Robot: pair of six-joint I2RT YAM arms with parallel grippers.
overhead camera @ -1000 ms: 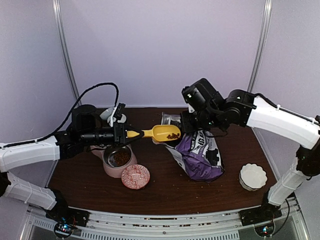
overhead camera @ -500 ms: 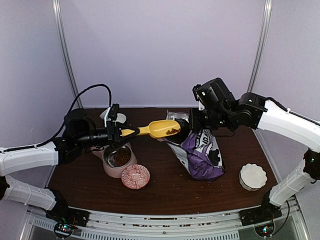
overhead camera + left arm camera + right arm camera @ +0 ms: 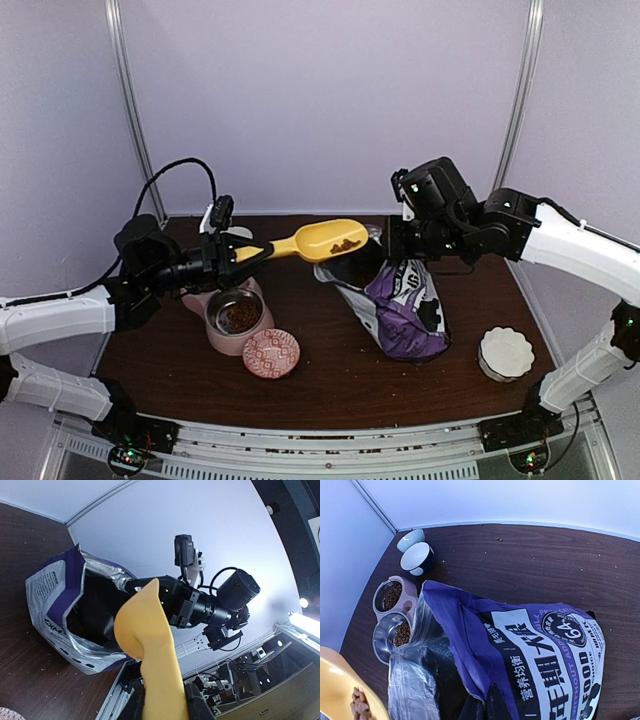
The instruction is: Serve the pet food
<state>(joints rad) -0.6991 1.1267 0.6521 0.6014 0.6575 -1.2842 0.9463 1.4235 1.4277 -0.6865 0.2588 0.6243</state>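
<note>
My left gripper [image 3: 238, 257] is clamped on the handle of the yellow scoop [image 3: 325, 240]. Since a moment ago I have raised it: the cup sat lower, against the bag's mouth, and now hangs higher at the middle of the overhead frame, handle end lower than the cup. A small heap of kibble [image 3: 346, 245] lies in the cup. My right arm has shifted a little toward the right.

Nearest the bottom edge sit a red patterned dish [image 3: 271, 353] and, at lower right, a white fluted bowl [image 3: 505, 352]. Just behind the dish is the pink feeder [image 3: 220, 343]. Its two steel bowls both hold kibble, as the right wrist view shows at its left.

At centre right the purple bag [image 3: 400, 305] lies slumped, its foil-lined mouth gaping under the scoop. My right gripper [image 3: 482, 705] is pinched tight on the bag's upper edge.

Farthest back, at the upper left of that wrist view, a dark-rimmed cup [image 3: 416, 558] and a pale cup [image 3: 410, 539] stand side by side.
</note>
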